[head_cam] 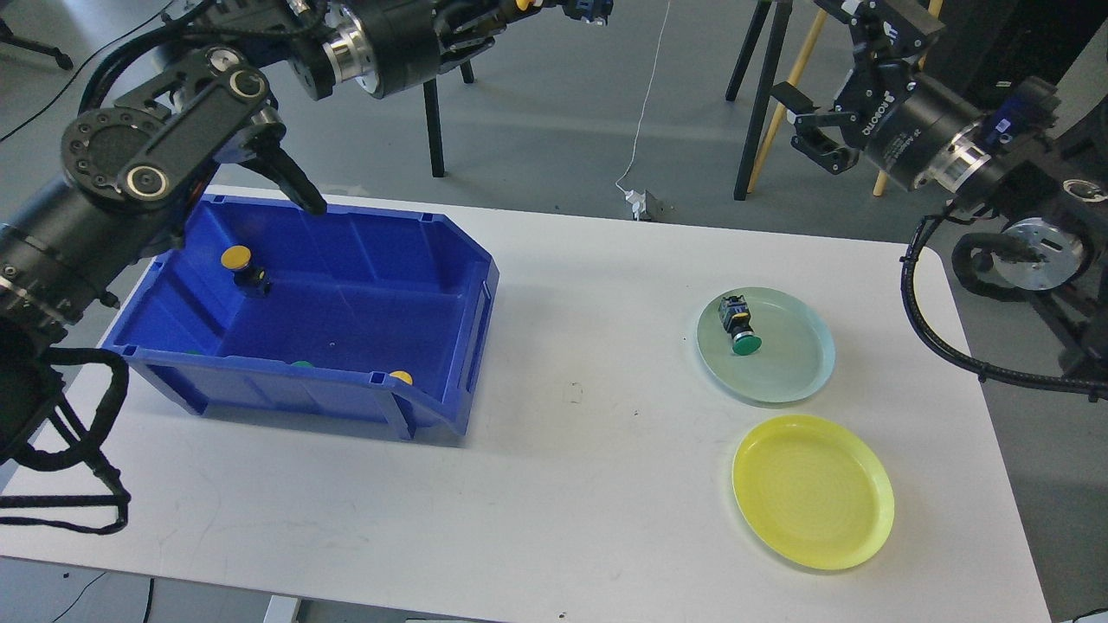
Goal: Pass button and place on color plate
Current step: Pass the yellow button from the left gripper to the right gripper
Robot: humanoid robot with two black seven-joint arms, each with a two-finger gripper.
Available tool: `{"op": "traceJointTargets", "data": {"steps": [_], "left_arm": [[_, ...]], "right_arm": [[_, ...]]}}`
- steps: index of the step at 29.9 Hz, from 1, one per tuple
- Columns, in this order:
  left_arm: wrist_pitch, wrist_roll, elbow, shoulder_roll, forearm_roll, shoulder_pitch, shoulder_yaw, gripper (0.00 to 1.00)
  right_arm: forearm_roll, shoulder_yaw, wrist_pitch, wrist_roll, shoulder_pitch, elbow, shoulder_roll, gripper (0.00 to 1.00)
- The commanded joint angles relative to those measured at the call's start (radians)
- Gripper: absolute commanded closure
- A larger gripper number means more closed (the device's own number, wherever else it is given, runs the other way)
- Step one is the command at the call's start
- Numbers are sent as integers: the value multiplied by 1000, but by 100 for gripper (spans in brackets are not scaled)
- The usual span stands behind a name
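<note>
Two grippers, both up off the surface (554,484). Right gripper (809,138) hangs open w/ nothing in it, well above the plates. Left gripper (519,7) is cut off at top edge; it holds a yellow button. Green button (740,327) lies tipped on the green plate (805,363), probably matched by color. Yellow plate (814,489) just beside it, bare. Yellow button (242,266) sits in the blue bin (433,294), but the one in the left gripper is likely next. Right wrist reads "ROBOTIQ", partly legible.
</note>
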Motion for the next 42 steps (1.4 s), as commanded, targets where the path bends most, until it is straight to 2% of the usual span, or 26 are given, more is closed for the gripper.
{"op": "traceJointTargets", "data": {"steps": [1, 18, 22, 27, 32, 42], "left_arm": [[0, 0, 11, -36, 3, -1, 4, 70], [0, 6, 14, -90, 7, -3, 7, 70], [0, 6, 14, -93, 9, -4, 7, 70], [0, 6, 14, -93, 7, -4, 7, 70], [0, 7, 14, -94, 7, -4, 6, 70], [0, 14, 14, -114, 3, -6, 6, 70]], "right_arm": [[-1, -1, -33, -18, 9, 24, 47, 3], [-9, -11, -76, -30, 55, 15, 149, 3], [-10, -12, -81, -29, 58, 12, 161, 5], [-16, -12, -99, -20, 60, 14, 165, 19], [-18, -15, -103, -20, 66, 14, 167, 26], [-19, -18, -92, -30, 74, 12, 179, 63]]}}
